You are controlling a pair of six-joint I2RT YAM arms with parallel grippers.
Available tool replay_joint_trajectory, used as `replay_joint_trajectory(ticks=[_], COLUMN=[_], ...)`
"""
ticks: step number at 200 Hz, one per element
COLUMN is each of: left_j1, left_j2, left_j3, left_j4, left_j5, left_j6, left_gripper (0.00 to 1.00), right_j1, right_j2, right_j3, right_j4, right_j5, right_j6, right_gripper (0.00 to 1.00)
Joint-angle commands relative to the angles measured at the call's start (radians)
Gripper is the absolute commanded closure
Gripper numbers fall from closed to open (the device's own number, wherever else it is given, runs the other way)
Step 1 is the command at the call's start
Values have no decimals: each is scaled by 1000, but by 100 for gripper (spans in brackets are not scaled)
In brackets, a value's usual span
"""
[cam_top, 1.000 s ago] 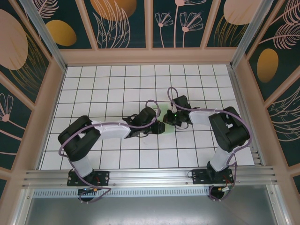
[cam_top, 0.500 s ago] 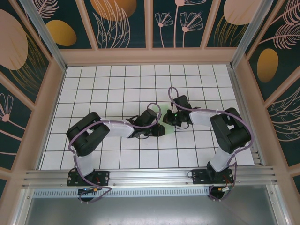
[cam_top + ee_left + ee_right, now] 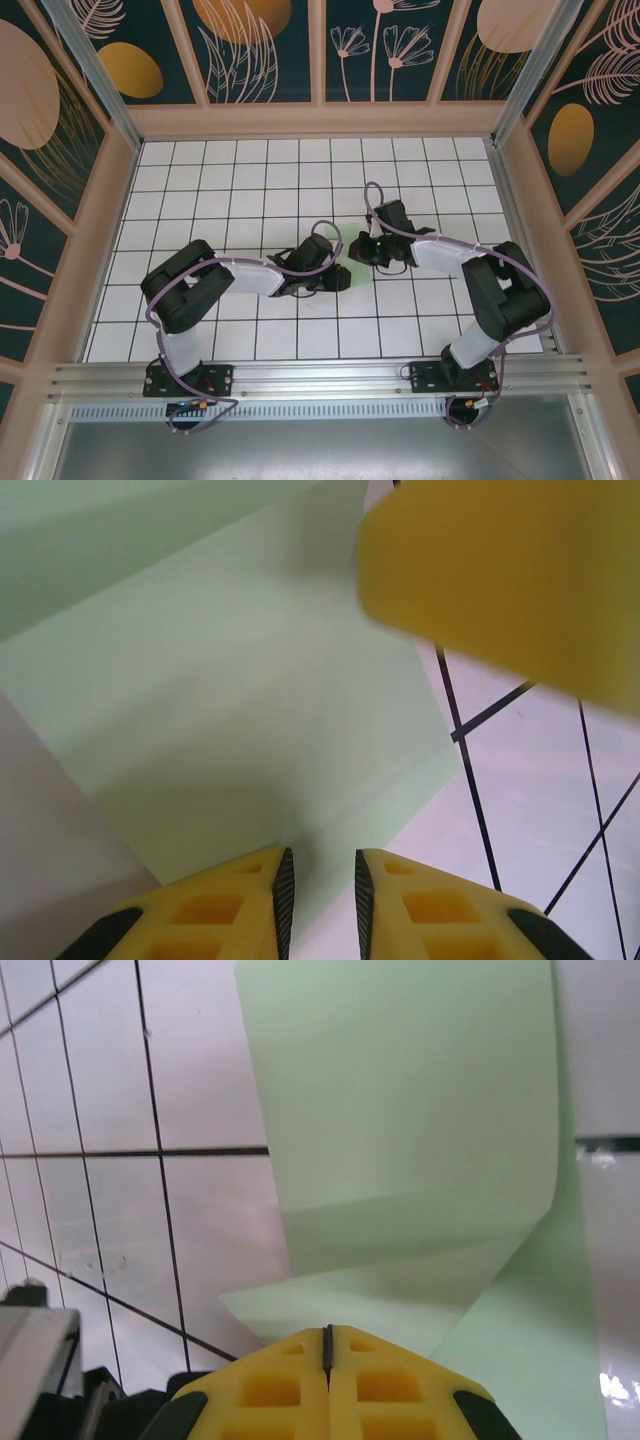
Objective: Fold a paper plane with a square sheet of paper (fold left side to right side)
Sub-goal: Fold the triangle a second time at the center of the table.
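Top external, item 1: walled enclosure (image 3: 320, 122), wooden rim under dark leaf-patterned panels (image 3: 262, 45), holding a white gridded bench (image 3: 200, 180). Inside it I count two arms and one sheet.

Item 2: left arm (image 3: 240, 275) reaching in from the near left, right arm (image 3: 470, 265) from the near right. The left fingers (image 3: 342, 281) and right fingers (image 3: 356, 250) come together near the bench's middle, tips just beside each other, the right pair a little farther from me.

Left wrist, item 3: the square sheet of paper (image 3: 230, 700), pale mint green, on the bench straight ahead of the left fingers. A faint crease runs up its middle, and its upper left part is raised off the grid. The left fingers stand slightly apart, with a narrow gap between the pads and the sheet's near edge just at the tips. I cannot tell whether they touch it, and I see nothing held. A blurred yellow finger (image 3: 500, 580) overhangs the sheet's top right.

Right wrist, item 4: right fingers (image 3: 327, 1345) pressed fully together, pinching one edge of the sheet (image 3: 400, 1110). From the tips the paper curls over in a smooth bend above the part lying flat at the right. Black grid lines of the bench show to the sheet's left
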Motion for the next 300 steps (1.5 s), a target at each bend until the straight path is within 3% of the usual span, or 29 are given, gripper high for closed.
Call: replay_joint_trajectory(ticks=[1, 130, 229, 300], left_j1=[0, -3, -6, -4], left_j2=[25, 13, 5, -195], left_j3=[-39, -80, -148, -60], left_j4=[-62, -145, -111, -155], left_j5=[-15, -74, -71, -77], left_j6=[-17, -23, -41, -20], left_gripper=[73, 74, 76, 71], right_j1=[17, 19, -23, 10], right_j2=[27, 160, 161, 111], right_j3=[-10, 79, 72, 5], right_j4=[18, -57, -22, -29], right_j5=[-29, 162, 101, 28], right_j6=[14, -104, -131, -35], right_gripper=[100, 100, 100, 100])
